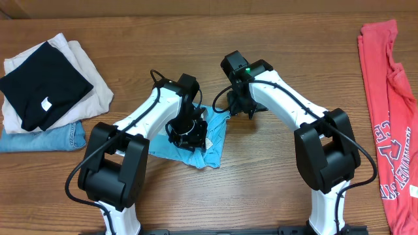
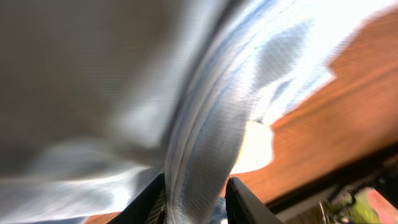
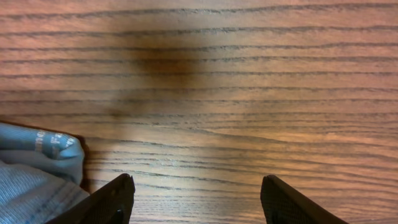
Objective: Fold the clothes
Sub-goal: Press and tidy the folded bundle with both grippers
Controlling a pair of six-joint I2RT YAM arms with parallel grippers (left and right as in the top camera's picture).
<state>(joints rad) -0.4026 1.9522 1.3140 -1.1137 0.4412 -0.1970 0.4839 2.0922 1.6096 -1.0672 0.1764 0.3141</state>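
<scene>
We show the left end effector narrowly clamped on a fold of the crumpled light blue fabric T-shirt; the right end effector, wide and empty, hovers with the shirt just to its left.

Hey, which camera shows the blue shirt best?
Overhead: the blue shirt lies bunched on the table, partly hidden under the left gripper. Left wrist shows only blurred cloth pinched between its fingers; right wrist catches just a corner at lower left.
</scene>
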